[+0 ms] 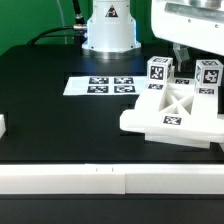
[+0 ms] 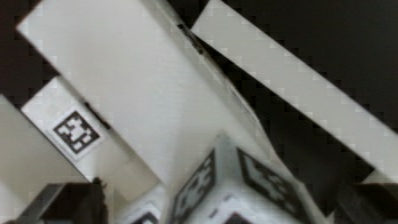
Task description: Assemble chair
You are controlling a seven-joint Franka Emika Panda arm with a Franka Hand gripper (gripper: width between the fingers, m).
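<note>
- Although the arm's housing hides much of it in the exterior view, the claw [image 1: 182, 55] hangs just above the chair [image 1: 172, 108], over the right-hand upright tagged block; the chair sits on the black table [image 1: 60, 120], at that view's right, beside the marker board [image 1: 100, 86].
- The plate's long axis runs across the view, its cross-brace in front and to the left of the claw.
- In the wrist view, white bars [image 2: 134, 90] and tagged faces fill the frame very near; the claw stands wide, probably gripping nothing.

Marker board [image 1: 105, 86] (flat) on black table [image 1: 50, 110]
</note>
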